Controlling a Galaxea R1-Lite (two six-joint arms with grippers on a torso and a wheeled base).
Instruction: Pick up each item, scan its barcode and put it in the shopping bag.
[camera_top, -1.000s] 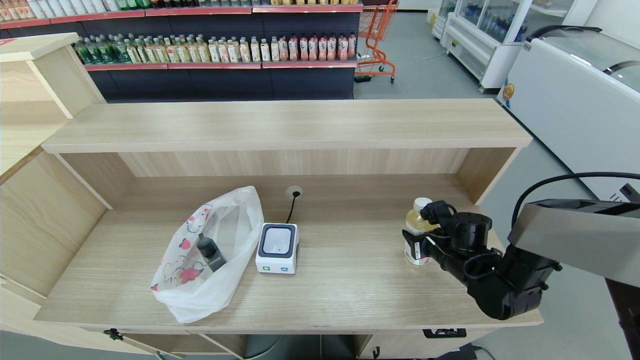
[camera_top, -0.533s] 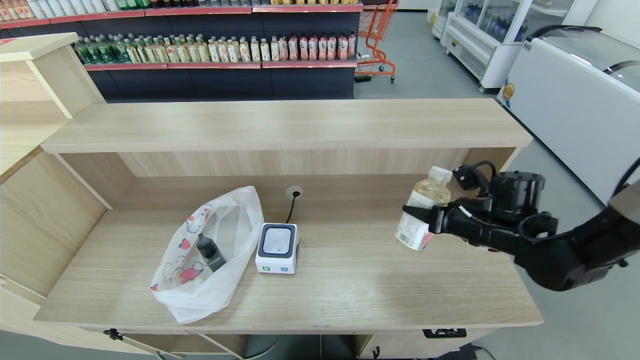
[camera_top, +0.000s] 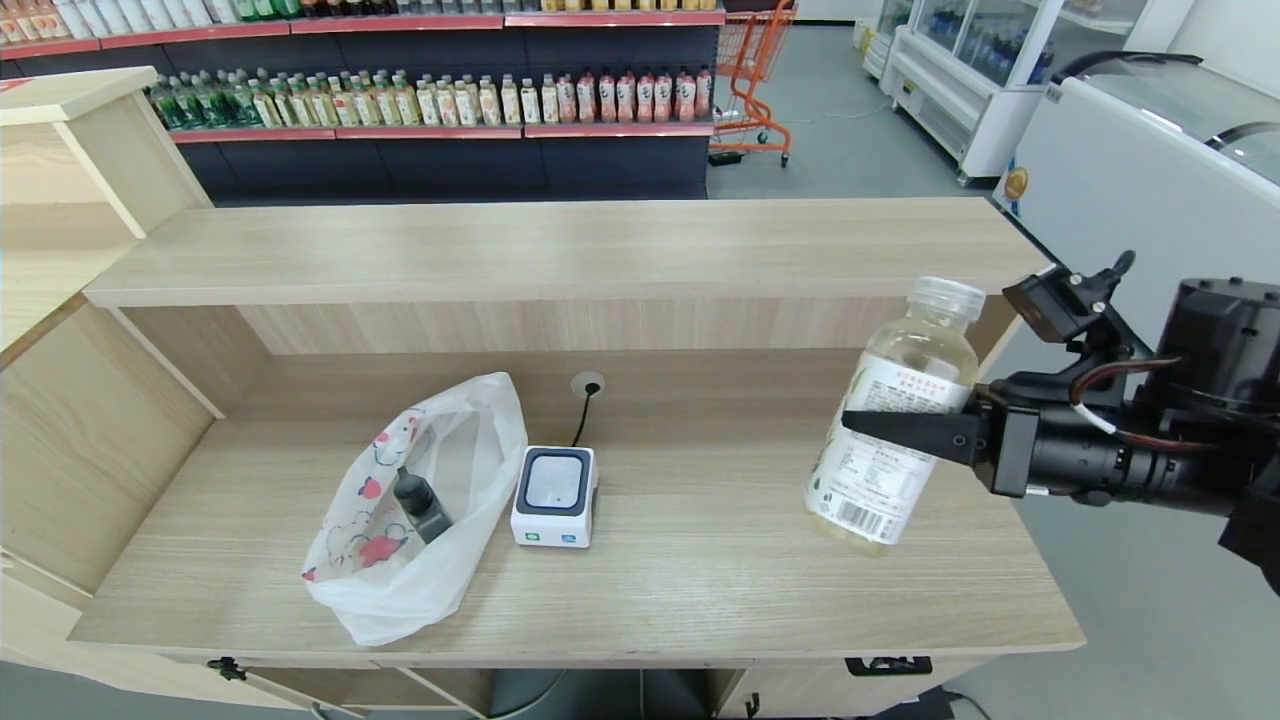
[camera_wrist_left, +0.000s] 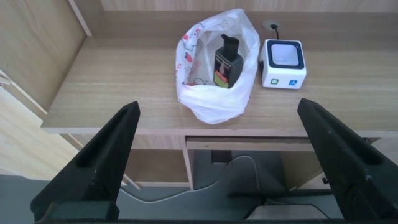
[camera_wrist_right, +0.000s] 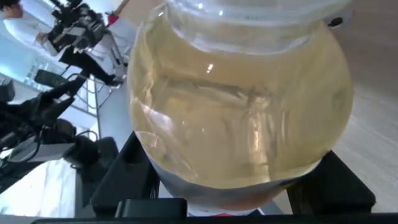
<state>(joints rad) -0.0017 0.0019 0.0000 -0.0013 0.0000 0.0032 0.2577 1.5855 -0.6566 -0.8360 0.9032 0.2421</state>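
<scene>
My right gripper is shut on a clear bottle of pale yellow drink with a white cap and a white label, its barcode low on the side facing me. It hangs above the right part of the wooden counter, slightly tilted. The right wrist view looks straight at that bottle. The white barcode scanner sits mid-counter, and left of it lies the white shopping bag with a dark pump bottle inside. My left gripper stands open in front of the counter, with the bag and scanner beyond it.
A raised shelf runs along the back of the counter, with wooden side walls at both ends. The scanner's cable goes into a hole behind it. Store shelves of bottles, an orange cart and freezers stand farther off.
My right gripper has lifted the bottle off the counter's right side and carried it upward and toward the camera. The bag, scanner and left arm have stayed still.
</scene>
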